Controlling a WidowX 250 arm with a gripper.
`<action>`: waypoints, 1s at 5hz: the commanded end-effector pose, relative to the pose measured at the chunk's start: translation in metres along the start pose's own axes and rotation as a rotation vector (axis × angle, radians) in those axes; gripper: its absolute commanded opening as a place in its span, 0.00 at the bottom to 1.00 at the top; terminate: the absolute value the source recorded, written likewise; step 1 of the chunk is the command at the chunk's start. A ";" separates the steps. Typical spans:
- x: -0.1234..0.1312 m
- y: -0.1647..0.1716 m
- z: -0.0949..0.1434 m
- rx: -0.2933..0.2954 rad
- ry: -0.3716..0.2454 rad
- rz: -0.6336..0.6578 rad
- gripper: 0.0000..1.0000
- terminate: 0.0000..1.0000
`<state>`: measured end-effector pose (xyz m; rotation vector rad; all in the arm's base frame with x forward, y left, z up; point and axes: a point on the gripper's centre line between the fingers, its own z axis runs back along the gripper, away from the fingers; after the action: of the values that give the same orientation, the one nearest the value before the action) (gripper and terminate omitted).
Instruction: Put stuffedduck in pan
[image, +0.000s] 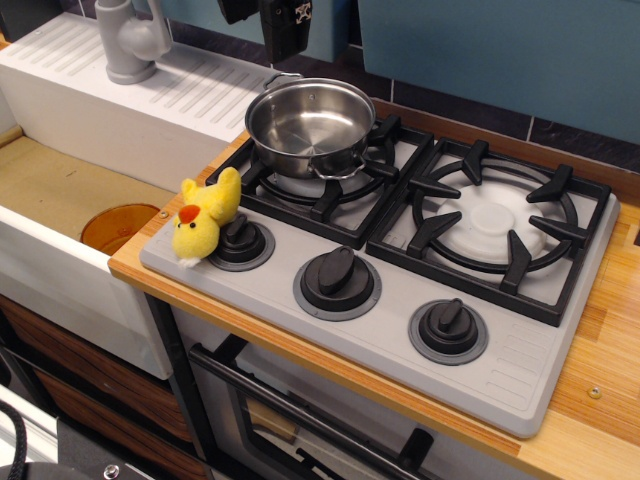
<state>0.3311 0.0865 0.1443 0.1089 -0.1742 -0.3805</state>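
The stuffedduck (205, 217) is a small fuzzy yellow plush bird with an orange-red beak. It lies on the grey stove panel's front left corner, leaning against the left knob (240, 240). The pan (308, 125) is a shiny steel pot, empty, standing on the left burner grate behind the duck. My gripper (284, 25) is a dark shape at the top edge, above and behind the pan; only its lower part shows, so its fingers cannot be read.
A toy stove (400, 300) with three black knobs sits on a wooden counter (600, 400). The right burner grate (495, 220) is bare. A sink (60, 190) at left holds an orange disc (115, 225); a grey faucet (130, 40) stands behind it.
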 end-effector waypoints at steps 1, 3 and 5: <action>0.000 0.000 0.000 0.000 0.000 0.000 1.00 0.00; -0.032 -0.003 0.008 0.036 -0.026 0.030 1.00 0.00; -0.065 -0.022 -0.004 0.107 -0.067 0.053 1.00 0.00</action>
<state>0.2581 0.0872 0.1104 0.1641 -0.2087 -0.3274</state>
